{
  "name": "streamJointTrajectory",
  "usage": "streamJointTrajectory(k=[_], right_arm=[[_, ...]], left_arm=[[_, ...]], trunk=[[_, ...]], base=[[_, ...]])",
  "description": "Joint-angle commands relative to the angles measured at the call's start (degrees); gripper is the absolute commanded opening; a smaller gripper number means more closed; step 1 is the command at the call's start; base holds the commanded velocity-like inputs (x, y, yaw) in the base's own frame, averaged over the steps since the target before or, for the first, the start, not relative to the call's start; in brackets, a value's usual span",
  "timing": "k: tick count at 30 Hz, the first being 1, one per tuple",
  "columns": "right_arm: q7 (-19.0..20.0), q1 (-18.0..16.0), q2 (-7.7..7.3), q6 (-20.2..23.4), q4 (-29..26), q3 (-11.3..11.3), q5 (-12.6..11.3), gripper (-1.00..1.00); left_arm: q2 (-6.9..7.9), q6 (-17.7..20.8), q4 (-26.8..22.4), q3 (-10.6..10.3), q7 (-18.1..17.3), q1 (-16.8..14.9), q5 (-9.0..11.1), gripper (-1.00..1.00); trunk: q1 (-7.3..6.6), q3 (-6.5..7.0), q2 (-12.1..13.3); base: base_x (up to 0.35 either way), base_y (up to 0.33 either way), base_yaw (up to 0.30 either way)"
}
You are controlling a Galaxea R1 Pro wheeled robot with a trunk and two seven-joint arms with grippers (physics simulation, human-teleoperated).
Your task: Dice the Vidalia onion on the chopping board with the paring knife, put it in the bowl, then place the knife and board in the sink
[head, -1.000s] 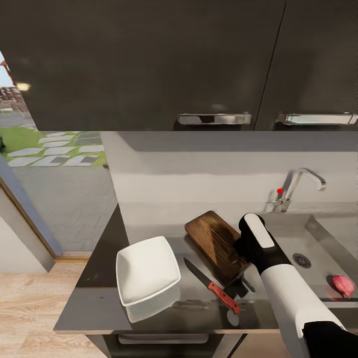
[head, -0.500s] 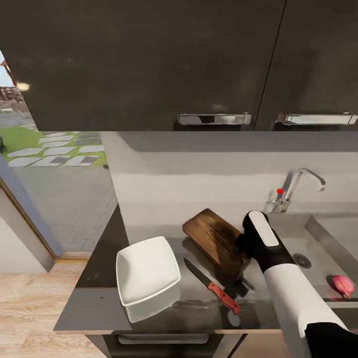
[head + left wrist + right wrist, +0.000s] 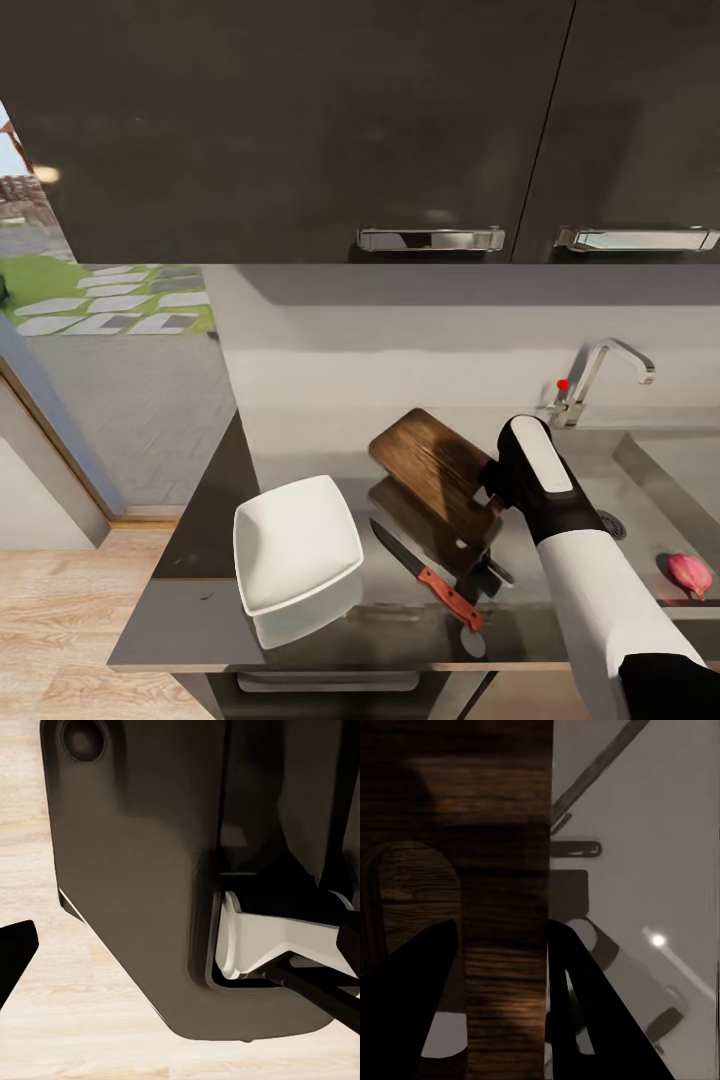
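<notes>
Board [image 3: 435, 465] is clamped at its handle end by right gripper [image 3: 502, 975], tilted up off the countertop [image 3: 200, 600] beside the knife [image 3: 425, 575]. Onion [image 3: 690, 574] sits undiced in the sink [image 3: 650, 480]. Keep the grip firm; lower flat, clear of the knife.

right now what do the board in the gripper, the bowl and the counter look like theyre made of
Chopping board: seems to be dark stained wood, with grain streaks visible in the right wrist view.
Bowl: white and glossy, perhaps ceramic or plastic; it casts a reflection on the slab.
Countertop: smooth grey, polished like stone or steel; it mirrors the bowl and board. As a render, none of this is certain.
</notes>
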Motion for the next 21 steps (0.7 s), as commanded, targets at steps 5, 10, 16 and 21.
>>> streamJointTrajectory(k=[5, 10, 16, 21], right_arm=[[-0.5, -0.1, -0.03, 2.8, -0.2, 0.0, -0.5, -1.0], [-0.5, -0.1, -0.03, 3.2, -0.3, 0.0, -0.5, -1.0], [-0.5, -0.1, -0.03, 3.1, -0.3, 0.0, -0.5, -1.0], [-0.5, -0.1, -0.03, 3.1, -0.3, 0.0, -0.5, -1.0]], left_arm=[[-0.08, -0.1, -0.1, 0.1, -0.1, 0.0, 0.0, 1.0], [-0.66, -0.1, -0.1, 0.1, 0.0, 0.0, 0.0, 1.0], [-0.76, -0.1, -0.1, 0.1, 0.0, 0.0, 0.0, 1.0], [-0.72, -0.1, -0.1, 0.1, -0.1, 0.0, 0.0, 1.0]], trunk=[[0.03, -0.1, -0.1], [0.03, 0.19, -0.1], [0.03, 0.51, -0.1], [0.03, 0.55, -0.1]], base=[[0.0, 0.0, 0.0], [-0.059, -0.09, -0.053], [-0.138, -0.147, -0.059], [-0.021, -0.021, -0.008]])
